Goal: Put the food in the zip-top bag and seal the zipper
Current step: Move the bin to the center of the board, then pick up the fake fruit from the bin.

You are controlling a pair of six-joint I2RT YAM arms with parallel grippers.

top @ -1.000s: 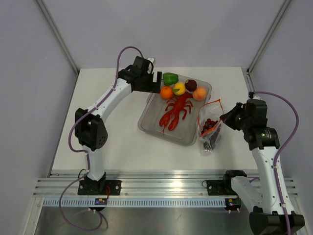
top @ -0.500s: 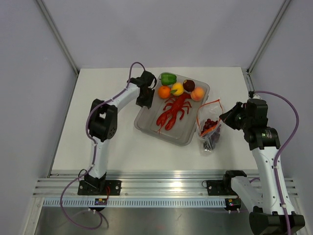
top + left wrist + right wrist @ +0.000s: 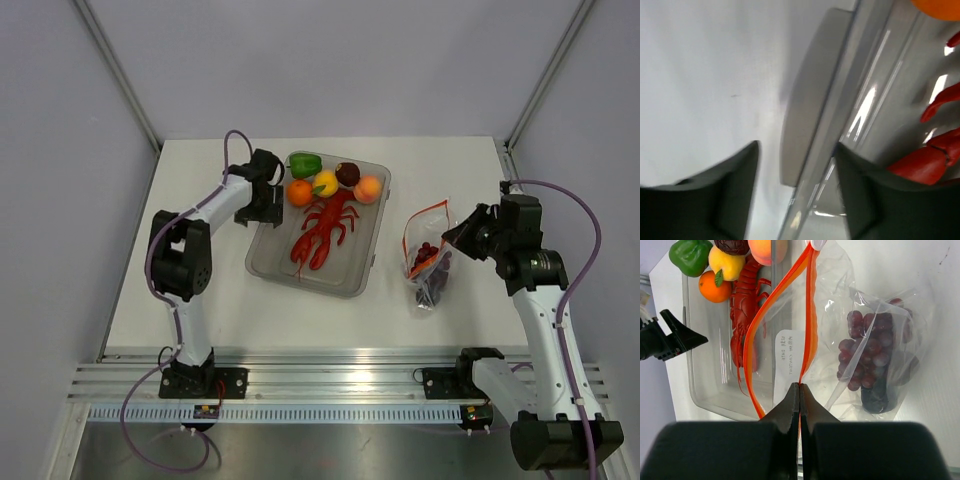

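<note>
The clear zip-top bag (image 3: pixel 428 262) lies right of the tray with purple grapes (image 3: pixel 870 350) inside. Its red-orange zipper (image 3: pixel 811 315) gapes open. My right gripper (image 3: pixel 799 386) is shut on the zipper strip at the bag's right edge (image 3: pixel 452 236). The red lobster (image 3: pixel 320 232), green pepper (image 3: pixel 304 164), orange (image 3: pixel 299 192), yellow fruit (image 3: pixel 325 183), dark plum (image 3: pixel 347 173) and peach (image 3: pixel 368 189) lie in the clear-grey tray (image 3: pixel 262 262). My left gripper (image 3: pixel 262 205) is open and straddles the tray's left rim (image 3: pixel 820 130), one finger inside near the lobster (image 3: pixel 920 162).
The tray sits at the table's middle, a gap of bare white table between it and the bag. Grey walls and metal frame posts enclose the table on three sides. An aluminium rail runs along the near edge by the arm bases.
My left gripper has moved left and down along the tray's rim, and the tray with its food has slid left, away from the bag. The right gripper still pinches the zipper.
</note>
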